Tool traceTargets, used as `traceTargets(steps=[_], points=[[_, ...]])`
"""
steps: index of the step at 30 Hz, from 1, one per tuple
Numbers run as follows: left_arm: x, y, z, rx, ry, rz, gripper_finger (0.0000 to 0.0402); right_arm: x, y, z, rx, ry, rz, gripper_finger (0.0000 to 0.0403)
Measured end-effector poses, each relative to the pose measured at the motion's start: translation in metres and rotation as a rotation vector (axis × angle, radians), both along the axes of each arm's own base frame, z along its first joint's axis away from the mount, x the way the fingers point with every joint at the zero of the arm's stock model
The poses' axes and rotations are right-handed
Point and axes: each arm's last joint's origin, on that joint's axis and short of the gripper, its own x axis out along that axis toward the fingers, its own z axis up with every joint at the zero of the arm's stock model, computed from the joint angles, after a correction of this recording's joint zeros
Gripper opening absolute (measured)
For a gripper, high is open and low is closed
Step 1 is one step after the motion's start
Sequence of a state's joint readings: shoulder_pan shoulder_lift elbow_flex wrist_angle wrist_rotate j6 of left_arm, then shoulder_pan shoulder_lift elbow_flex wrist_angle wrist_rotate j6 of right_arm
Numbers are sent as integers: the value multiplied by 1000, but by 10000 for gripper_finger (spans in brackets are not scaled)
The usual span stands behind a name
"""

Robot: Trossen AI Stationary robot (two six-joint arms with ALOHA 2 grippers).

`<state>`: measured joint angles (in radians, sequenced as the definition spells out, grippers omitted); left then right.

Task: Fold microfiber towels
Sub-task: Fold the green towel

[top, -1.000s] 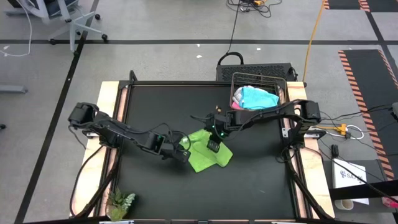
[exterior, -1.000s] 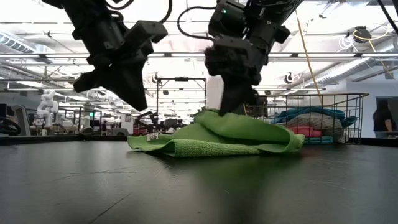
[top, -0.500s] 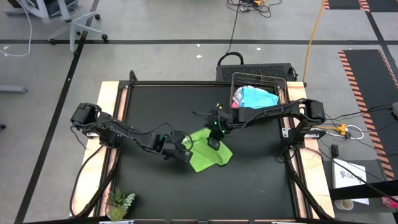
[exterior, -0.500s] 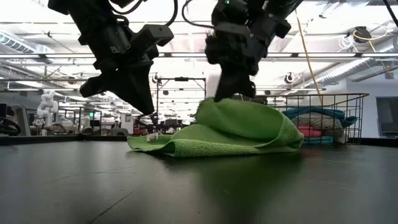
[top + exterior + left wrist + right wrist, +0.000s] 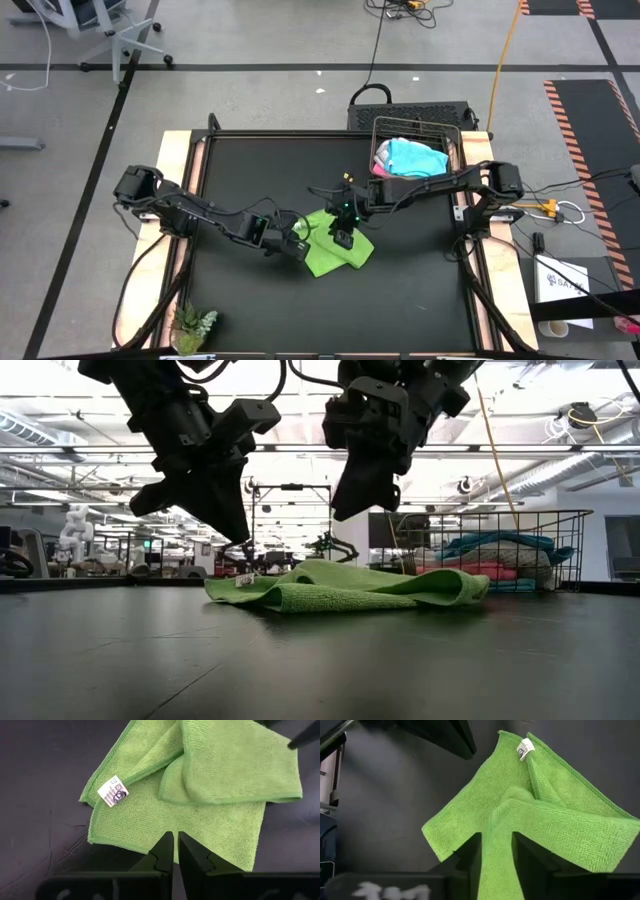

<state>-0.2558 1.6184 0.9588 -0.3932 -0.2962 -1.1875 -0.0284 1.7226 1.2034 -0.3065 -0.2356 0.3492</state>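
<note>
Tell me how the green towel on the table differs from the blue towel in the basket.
The green towel is lime and lies loosely folded on the black table under both arms; the blue towel is light blue and sits bunched atop other cloths in the wire basket. Both look like soft cloth.

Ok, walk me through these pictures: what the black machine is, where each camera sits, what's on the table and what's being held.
These are two dark robot arms at a black table. One camera looks straight down, one looks level across the tabletop, and one rides on each wrist. A lime green microfiber towel lies loosely half-folded mid-table. The left gripper hangs shut over its edge. The right gripper hovers open above it, holding nothing. A wire basket at the table's far right corner holds more cloths, light blue and pink. A small green plant sits at the near left corner.
</note>
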Motion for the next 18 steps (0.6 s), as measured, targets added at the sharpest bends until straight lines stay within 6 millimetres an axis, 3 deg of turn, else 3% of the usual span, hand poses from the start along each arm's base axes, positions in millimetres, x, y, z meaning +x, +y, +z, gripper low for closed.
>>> traceTargets(steps=[7,12,18], points=[[0,0,0,1,-2,2,26,-21,8,1,-46,155,98,127],[1,1,0,26,-10,4,26,-47,31,5,-134,321,251,117],[18,-10,-19,46,-79,-37,26,-56,62,0,-252,320,384,117]])
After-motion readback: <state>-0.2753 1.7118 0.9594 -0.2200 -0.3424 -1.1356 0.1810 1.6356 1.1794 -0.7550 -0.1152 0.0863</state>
